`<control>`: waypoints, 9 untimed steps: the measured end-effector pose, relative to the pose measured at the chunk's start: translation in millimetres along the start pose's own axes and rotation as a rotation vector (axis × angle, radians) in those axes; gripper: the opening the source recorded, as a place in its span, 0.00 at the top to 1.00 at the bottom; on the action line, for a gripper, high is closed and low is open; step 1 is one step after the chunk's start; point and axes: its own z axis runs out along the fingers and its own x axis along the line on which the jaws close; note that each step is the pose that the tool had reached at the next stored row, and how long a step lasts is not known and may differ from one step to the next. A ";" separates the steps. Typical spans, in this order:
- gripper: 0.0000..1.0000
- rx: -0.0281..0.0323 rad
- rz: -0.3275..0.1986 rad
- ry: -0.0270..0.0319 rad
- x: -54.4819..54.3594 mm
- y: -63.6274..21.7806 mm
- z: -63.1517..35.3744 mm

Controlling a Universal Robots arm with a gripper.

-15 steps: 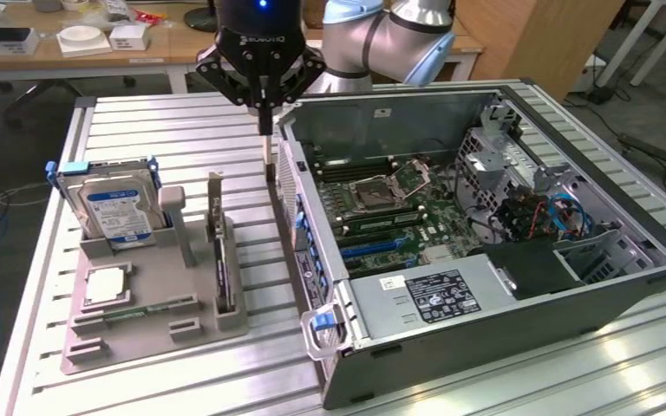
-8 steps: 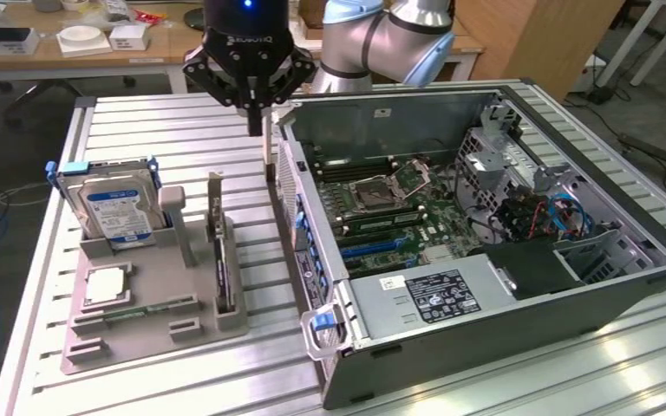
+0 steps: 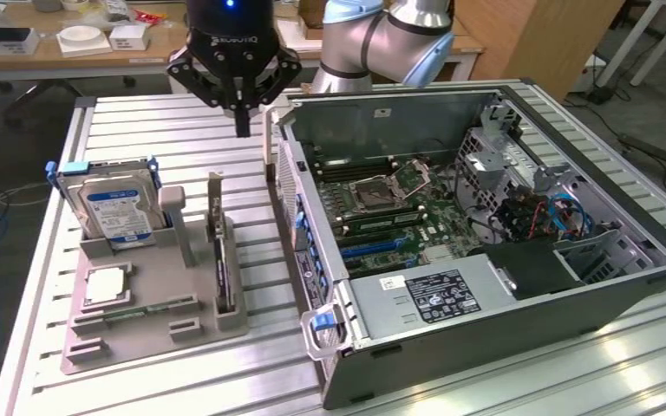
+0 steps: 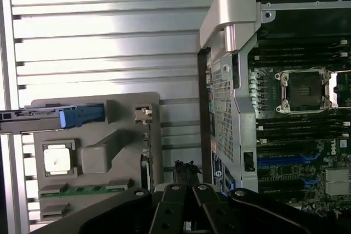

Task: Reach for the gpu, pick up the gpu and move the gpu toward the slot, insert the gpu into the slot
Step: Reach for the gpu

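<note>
The gpu (image 3: 225, 264) is a thin dark card standing on edge in the grey holder (image 3: 136, 342), its pale metal bracket (image 3: 215, 198) at the far end. From the wrist view it appears edge-on, the gpu (image 4: 145, 154) lying to the left of the fingers. My gripper (image 3: 242, 128) hangs high above the table behind the holder, beside the case's rear corner, shut with nothing between its fingers. In the wrist view the gripper (image 4: 189, 198) points down with its fingers together. The blue slot (image 3: 370, 249) lies on the motherboard inside the open case; the slot (image 4: 281, 163) is also seen from the wrist.
The open computer case (image 3: 610, 286) takes up the exterior view's right. The holder also carries a blue-labelled hard drive (image 3: 115, 212), a processor chip (image 3: 104, 284) and a green memory stick (image 3: 139, 309). Ribbed metal tabletop (image 3: 159, 130) surrounds them.
</note>
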 end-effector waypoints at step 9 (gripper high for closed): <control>0.90 0.0000 0.000 0.0000 13.7 -1.1 -0.4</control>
